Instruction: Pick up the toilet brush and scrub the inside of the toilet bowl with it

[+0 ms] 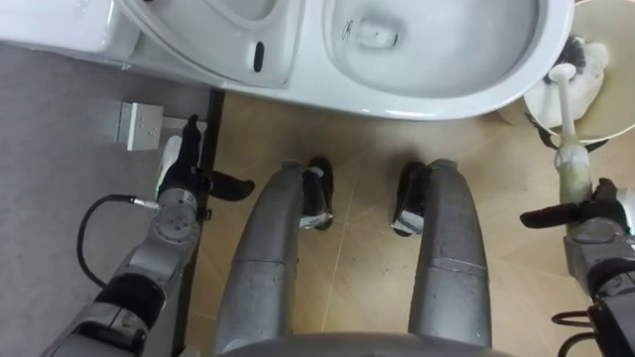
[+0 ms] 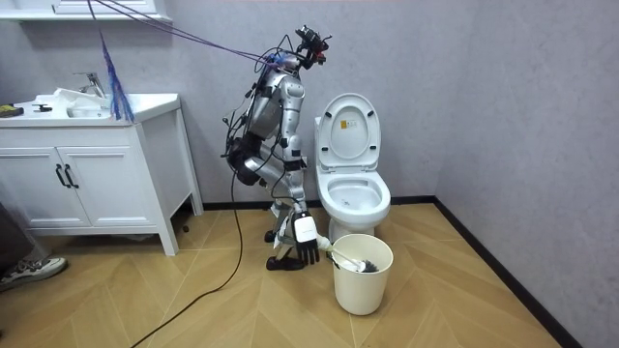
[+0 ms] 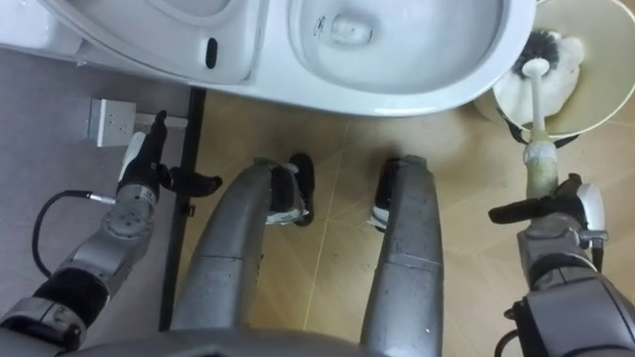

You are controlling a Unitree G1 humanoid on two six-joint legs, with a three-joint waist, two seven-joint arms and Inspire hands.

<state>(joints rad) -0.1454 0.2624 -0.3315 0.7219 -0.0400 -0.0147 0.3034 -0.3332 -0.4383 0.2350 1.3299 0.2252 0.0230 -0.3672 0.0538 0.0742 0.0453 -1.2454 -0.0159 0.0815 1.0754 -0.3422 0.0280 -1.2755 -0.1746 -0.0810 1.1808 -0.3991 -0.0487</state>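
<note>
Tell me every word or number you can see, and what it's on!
A small sticker on the raised toilet lid: too small to read.
A dark mark inside the toilet bowl: blurred, cannot be read.
No other words or numbers are legible.

Both arms hang low, left hand (image 1: 182, 171) loose-fingered and right hand (image 1: 600, 210) gripping the toilet brush, thumbs pointing inward.

Toilet bowl (image 1: 437, 101) and bucket (image 1: 610, 104) partly off-frame
</note>
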